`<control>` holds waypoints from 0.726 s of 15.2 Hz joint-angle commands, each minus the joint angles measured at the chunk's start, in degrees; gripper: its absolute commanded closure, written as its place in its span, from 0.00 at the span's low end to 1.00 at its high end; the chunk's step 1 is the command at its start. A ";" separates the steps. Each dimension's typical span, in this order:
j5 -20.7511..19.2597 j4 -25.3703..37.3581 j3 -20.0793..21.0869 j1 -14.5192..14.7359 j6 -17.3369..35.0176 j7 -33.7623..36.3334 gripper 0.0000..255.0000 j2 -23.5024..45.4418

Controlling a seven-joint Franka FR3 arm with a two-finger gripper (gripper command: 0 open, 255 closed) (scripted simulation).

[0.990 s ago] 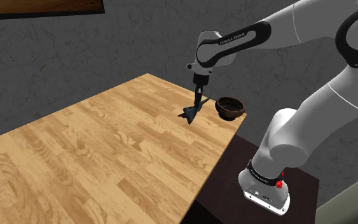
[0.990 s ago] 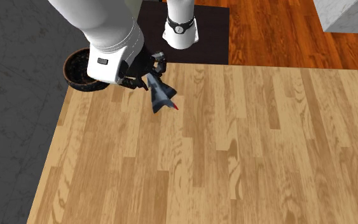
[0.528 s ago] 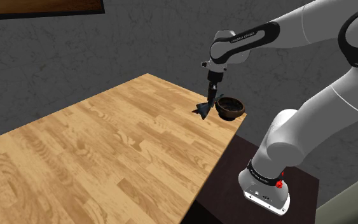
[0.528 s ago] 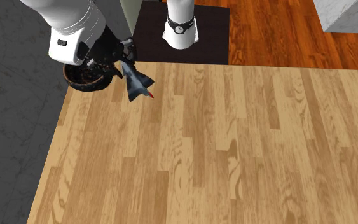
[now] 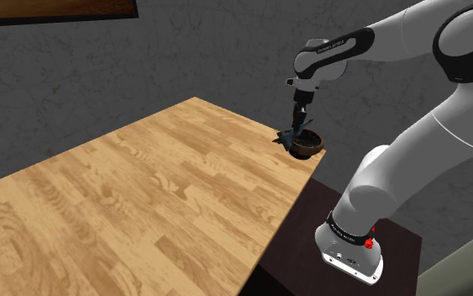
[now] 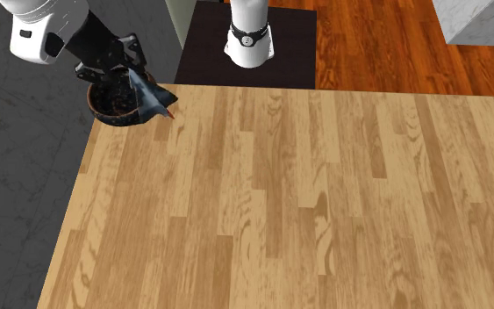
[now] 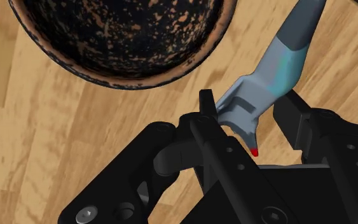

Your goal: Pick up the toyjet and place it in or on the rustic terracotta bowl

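At table (image 5: 142, 193) corner, tool (image 7: 244, 113) grips grey-blue toy jet (image 7: 268, 75) just beside dark speckled bowl (image 7: 120, 32).

Soft, even light — faint shadows, no glare

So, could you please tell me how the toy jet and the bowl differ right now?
The toy jet is slim, angular and blue-grey with a red tip; the bowl is round, dark and rust-speckled. The toy jet is clasped in the hand; the bowl sits free on the wooden table. Both are at the same table corner.
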 commanded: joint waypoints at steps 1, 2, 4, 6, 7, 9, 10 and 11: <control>-0.18 1.72 -2.34 -0.86 -0.26 -3.44 1.00 1.69; -0.16 2.64 -3.47 -1.27 -0.42 -5.11 1.00 2.56; 0.14 4.66 -5.77 -1.97 -0.74 -8.56 1.00 4.57; 0.86 6.92 -8.09 -2.61 -1.07 -12.20 1.00 6.96; 1.40 8.15 -9.25 -2.91 -1.24 -14.11 1.00 8.31; 2.05 8.40 -10.00 -3.08 -0.54 -15.47 1.00 9.58; 2.37 7.98 -10.15 -3.04 0.25 -15.78 1.00 10.09; 2.72 7.57 -10.31 -2.99 1.05 -16.10 1.00 10.61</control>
